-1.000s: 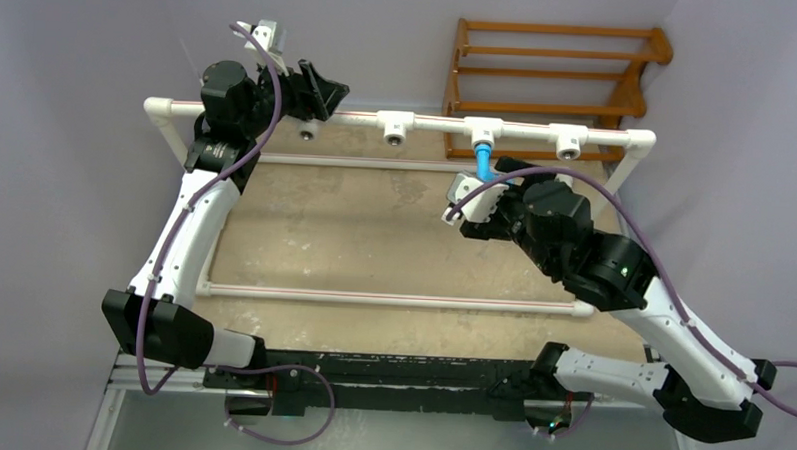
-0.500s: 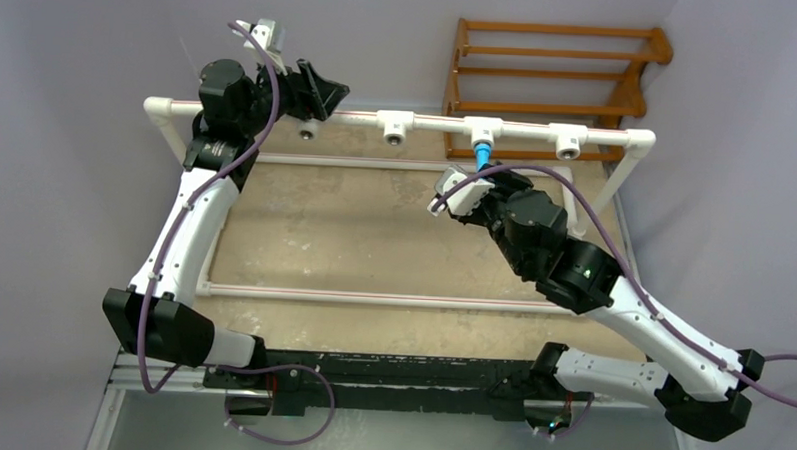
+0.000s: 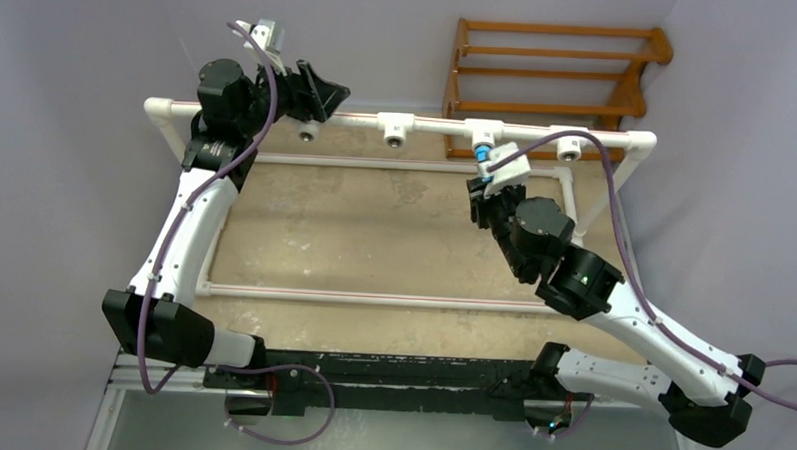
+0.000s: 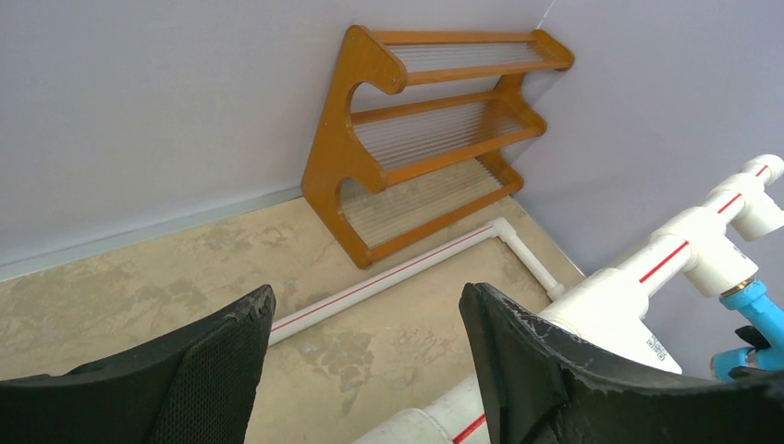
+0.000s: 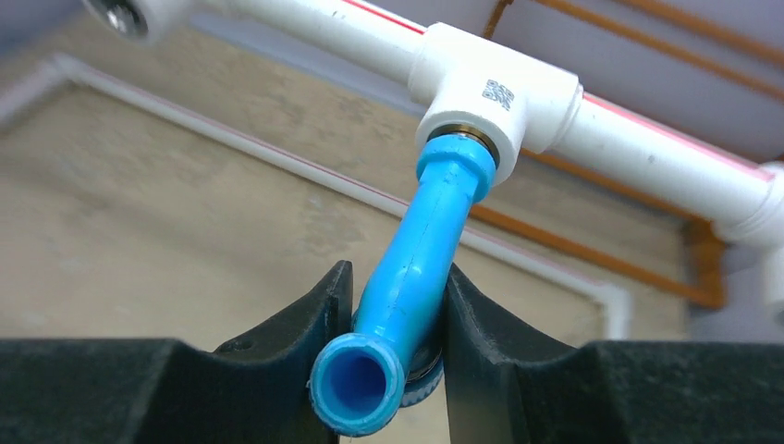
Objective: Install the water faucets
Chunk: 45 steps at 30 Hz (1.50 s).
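The left gripper (image 4: 367,301) sits high at the left end of the top pipe (image 3: 428,123), jaws spread wide and holding nothing. The pipe runs under the gap; can't tell if they touch. Probably parked clear, or ready to steady the frame.

Next along are two empty tees (image 3: 306,132) (image 3: 394,133) with open sockets.

At the third tee (image 5: 495,92) the faucet (image 5: 421,250) has its threaded end in the socket, spout slanting down and away from the pipe. A thin metal ring shows at the joint, so likely not fully home.

The right gripper (image 5: 396,305) pinches the spout near its mouth, both fingers touching. I judge the grip far from the thread is for leverage to screw it in.

The fourth tee (image 3: 569,146) is empty. A rack (image 3: 550,80) stands behind against the wall.
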{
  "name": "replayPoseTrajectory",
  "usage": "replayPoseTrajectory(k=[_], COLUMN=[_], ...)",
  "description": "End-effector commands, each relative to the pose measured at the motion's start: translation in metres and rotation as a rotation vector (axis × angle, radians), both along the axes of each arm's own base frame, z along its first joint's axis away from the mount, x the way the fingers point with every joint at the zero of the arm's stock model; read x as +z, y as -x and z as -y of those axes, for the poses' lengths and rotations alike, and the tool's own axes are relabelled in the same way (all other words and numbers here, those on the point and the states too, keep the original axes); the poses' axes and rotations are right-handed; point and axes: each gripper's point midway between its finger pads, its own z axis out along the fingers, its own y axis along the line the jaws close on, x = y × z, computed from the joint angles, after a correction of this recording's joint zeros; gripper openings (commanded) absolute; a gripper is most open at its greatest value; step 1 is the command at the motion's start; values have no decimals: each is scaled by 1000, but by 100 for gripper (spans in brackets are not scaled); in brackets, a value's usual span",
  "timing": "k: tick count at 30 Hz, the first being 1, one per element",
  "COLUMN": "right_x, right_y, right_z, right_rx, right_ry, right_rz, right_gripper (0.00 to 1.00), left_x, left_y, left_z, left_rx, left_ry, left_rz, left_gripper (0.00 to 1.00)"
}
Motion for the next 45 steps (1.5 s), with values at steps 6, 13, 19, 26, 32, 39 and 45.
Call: replayPoseTrajectory(k=[6,13,19,26,32,39,45], right_x=[32,33,48,46,38,2,-15], right_y=[34,30,26,43,59,53,33], right_z=[-8,10,7,18,37,28,10], right_rx=[24,-51,-53,2,10,-11,-34], right_ry=[-1129,-1538,-1449,-1278,-1037,-758,-803], right_rz=[-156,-185,-148,-125,-118,-162,-118], right_gripper=[11,44,71,72,66,14,0], left_x=[-95,-96,-97,-96,-98,-96,-95], left_y=[-11,-12,-12,-11,-12,-12,-11], left_z=[-17,-16,-16,-15,-15,-17,-17], left_rx=[60,55,52,48,49,56,60], left_ry=[-40,-41,-39,-38,-39,-42,-45], left_rz=[-311,-311,-314,-313,-318,-313,-312], left_gripper=[73,73,73,73,73,73,73])
